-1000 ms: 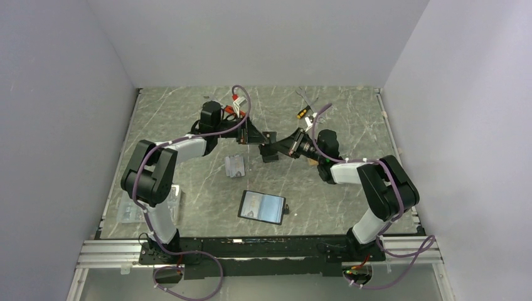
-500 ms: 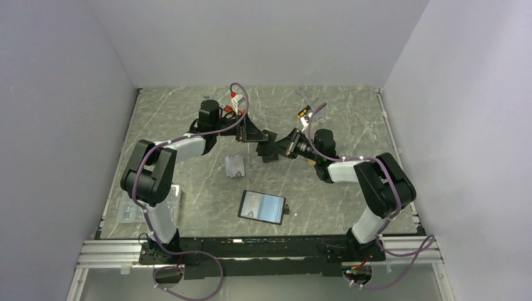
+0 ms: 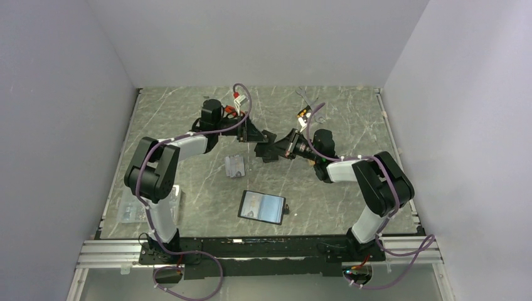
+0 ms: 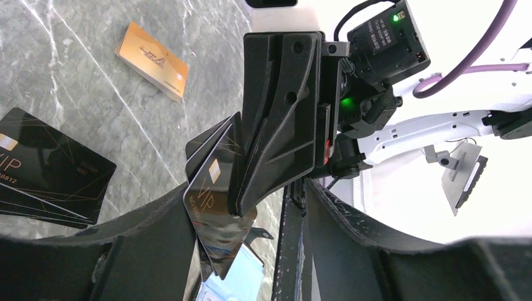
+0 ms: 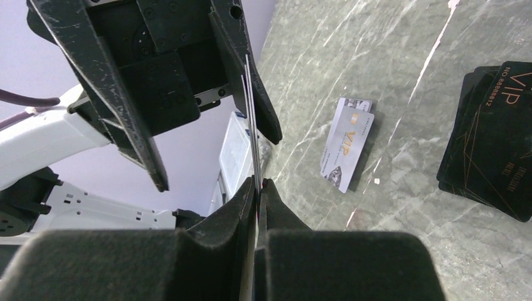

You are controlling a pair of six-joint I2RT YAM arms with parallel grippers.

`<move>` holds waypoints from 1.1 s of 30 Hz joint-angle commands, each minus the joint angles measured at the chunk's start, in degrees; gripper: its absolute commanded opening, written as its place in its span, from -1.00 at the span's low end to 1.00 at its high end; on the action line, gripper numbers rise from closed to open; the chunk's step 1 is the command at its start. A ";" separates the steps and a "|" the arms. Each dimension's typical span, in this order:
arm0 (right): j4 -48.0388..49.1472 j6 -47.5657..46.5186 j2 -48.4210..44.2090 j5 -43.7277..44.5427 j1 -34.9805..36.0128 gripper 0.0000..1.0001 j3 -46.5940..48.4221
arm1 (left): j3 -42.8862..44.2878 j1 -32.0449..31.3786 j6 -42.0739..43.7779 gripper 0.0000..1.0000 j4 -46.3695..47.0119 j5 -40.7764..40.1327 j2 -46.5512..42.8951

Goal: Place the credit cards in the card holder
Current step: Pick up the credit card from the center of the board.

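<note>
My right gripper (image 5: 258, 183) is shut on a thin stack of black VIP credit cards (image 4: 210, 188), held above the table's middle (image 3: 270, 149). My left gripper (image 4: 251, 200) is open, its fingers (image 5: 94, 81) either side of those cards with a gap showing. More black cards (image 4: 44, 169) lie fanned on the table, also in the right wrist view (image 5: 495, 138). Silver-grey cards (image 3: 234, 166) rest left of centre (image 5: 348, 144). A gold-orange card (image 4: 152, 61) lies further off. The card holder (image 3: 262, 207) lies open and flat near the front.
A clear plastic box (image 3: 128, 210) sits at the left front edge. Small tools lie near the back, with a yellow-black one (image 3: 303, 113). Grey walls enclose the marble table (image 3: 351, 125) on three sides.
The two grippers have stayed about where they were over the middle. My left jaws have narrowed around the cards in the right gripper. The cards on the table have not moved.
</note>
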 commanded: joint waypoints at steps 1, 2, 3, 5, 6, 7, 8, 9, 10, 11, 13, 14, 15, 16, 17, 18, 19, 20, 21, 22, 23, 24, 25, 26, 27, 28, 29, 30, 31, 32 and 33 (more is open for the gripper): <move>2.54 0.61 0.52 -0.20 0.59 -0.99 0.95 | 3.33 -1.97 3.86 0.22 -0.47 5.51 -0.72; 2.82 0.86 0.44 -0.21 0.50 -0.99 0.73 | 3.62 -1.95 4.67 0.15 -1.44 5.49 -0.69; 2.98 0.94 0.29 -0.30 0.38 -0.99 0.47 | 3.80 -1.95 5.32 0.11 -2.24 5.45 -0.75; 2.85 0.76 -0.25 -0.26 0.23 -0.99 -0.05 | 3.93 -1.95 6.31 0.00 -3.27 5.38 -0.85; 2.38 0.51 -0.57 -0.14 0.09 -0.99 -0.34 | 3.93 -1.95 6.30 -0.02 -3.36 5.53 -0.79; 1.85 0.07 -0.87 0.03 -0.01 -0.99 -0.61 | 3.94 -1.83 5.98 -0.03 -3.08 5.70 -0.81; 1.17 -0.37 -1.14 0.11 -0.11 -0.99 -0.93 | 4.00 -1.78 5.59 -0.03 -2.75 5.81 -0.69; 0.73 -0.71 -1.33 0.06 -0.09 -0.99 -1.23 | 4.03 -1.69 4.99 -0.03 -2.15 5.97 -0.61; 0.51 -0.96 -1.40 -0.07 -0.06 -0.99 -1.56 | 4.16 -1.61 4.28 -0.02 -1.44 6.11 -0.64; 0.27 -1.10 -1.48 -0.24 -0.06 -0.99 -1.88 | 4.30 -1.52 3.71 -0.02 -0.90 6.32 -0.53; -0.16 -1.42 -1.54 -0.95 -0.08 -0.99 -2.20 | 4.93 -1.44 2.44 -0.02 0.16 6.57 -0.28; -0.61 -1.70 -1.50 -1.32 -0.05 -0.99 -2.32 | 5.12 -1.42 1.89 -0.02 0.80 6.71 -0.11; -1.17 -2.34 -1.57 -1.80 -0.08 -0.99 -2.34 | 5.31 -1.42 1.07 -0.03 1.64 6.86 0.17; -1.77 -2.73 -1.51 -2.30 -0.11 -0.99 -2.29 | 5.54 -1.43 0.34 -0.04 2.33 6.98 0.46; -2.21 -3.11 -1.65 -2.73 -0.11 -0.99 -2.26 | 5.71 -1.42 -0.18 -0.04 2.79 7.06 0.73; -2.64 -3.44 -1.64 -3.10 -0.12 -0.99 -2.18 | 5.87 -1.42 -0.59 -0.06 3.16 7.09 1.16; -2.77 -3.60 -1.60 -3.30 -0.09 -0.98 -2.26 | 6.10 -1.42 -0.95 -0.10 3.43 7.10 1.50; -2.69 -3.58 -1.66 -3.55 -0.08 -0.98 -2.26 | 6.23 -1.42 -1.48 -0.15 4.24 7.17 1.81; -2.60 -3.62 -1.67 -3.82 -0.08 -0.98 -2.22 | 6.32 -1.42 -2.09 -0.21 4.84 7.33 2.23; -2.36 -3.62 -1.67 -4.15 -0.06 -0.97 -2.17 | 6.55 -1.42 -2.62 -0.28 5.31 7.62 2.70; -2.22 -3.62 -1.62 -4.79 -0.06 -0.97 -2.10 | 6.82 -1.42 -3.22 -0.33 5.60 7.89 3.13; -2.08 -3.69 -1.52 -5.35 -0.07 -0.97 -1.88 | 6.97 -1.29 -4.08 -0.35 6.59 8.03 3.50; -2.03 -3.71 -1.38 -6.04 -0.06 -0.97 -1.66 | 7.04 -1.23 -4.98 -0.35 7.61 8.17 3.84; -1.84 -3.71 -1.26 -6.70 -0.10 -0.97 -1.49 | 7.17 -1.18 -6.06 -0.34 8.86 8.35 4.14; -1.44 -3.71 -1.16 -7.24 -0.09 -0.97 -1.47 | 7.49 -1.09 -6.77 -0.32 9.58 8.53 4.40; -1.45 -3.71 -1.08 -7.73 -0.03 -0.97 -1.44 | 7.72 -1.01 -6.99 -0.29 9.59 8.65 4.54; -1.39 -3.76 -0.99 -8.14 -0.06 -0.97 -1.41 | 8.04 -0.96 -7.06 -0.27 9.38 8.68 4.62; -1.26 -3.66 -0.88 -8.41 -0.02 -0.97 -1.42 | 8.37 -0.86 -7.14 -0.24 9.36 8.72 4.71; -1.04 -3.66 -0.86 -8.61 0.01 -0.96 -1.47 | 8.69 -0.89 -7.11 -0.21 9.25 8.81 4.73; -1.01 -3.63 -0.81 -8.74 -0.07 -0.96 -1.57 | 8.98 -0.89 -7.18 -0.19 9.11 8.93 4.83; -0.95 -3.70 -0.80 -8.75 -0.05 -0.96 -1.59 | 9.28 -0.89 -7.19 -0.17 9.02 8.94 4.87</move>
